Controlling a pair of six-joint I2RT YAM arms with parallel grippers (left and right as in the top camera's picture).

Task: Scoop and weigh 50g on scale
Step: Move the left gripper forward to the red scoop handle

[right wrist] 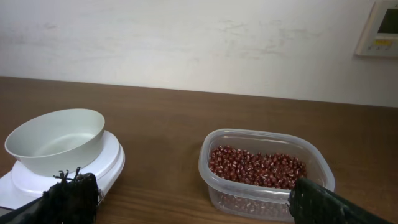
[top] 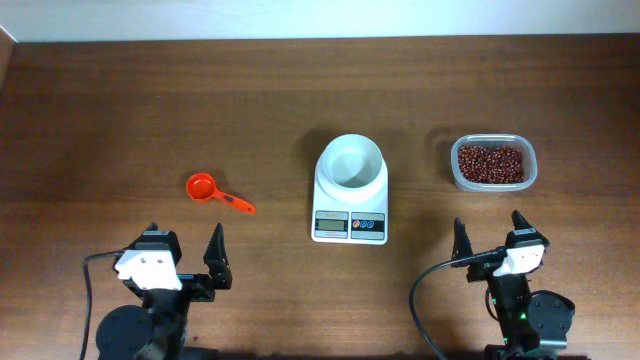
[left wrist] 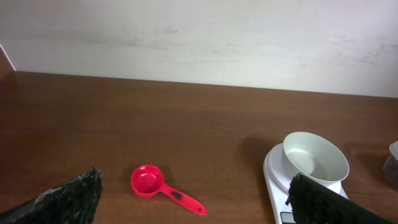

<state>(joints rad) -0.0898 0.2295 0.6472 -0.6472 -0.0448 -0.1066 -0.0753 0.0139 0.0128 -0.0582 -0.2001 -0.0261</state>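
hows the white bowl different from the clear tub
The white bowl is round and opaque; the clear tub is rectangular and see-through. The bowl is empty; the tub holds red-brown beans. The bowl sits on the scale; the tub sits directly on the table. Both are open-topped.

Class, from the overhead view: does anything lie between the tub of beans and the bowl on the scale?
Nothing visible does. Only bare table separates the beans in their tub from the bowl on the scale.

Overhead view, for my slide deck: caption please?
Open left gripper and right gripper face red scoop, scale with empty bowl, tub of beans.
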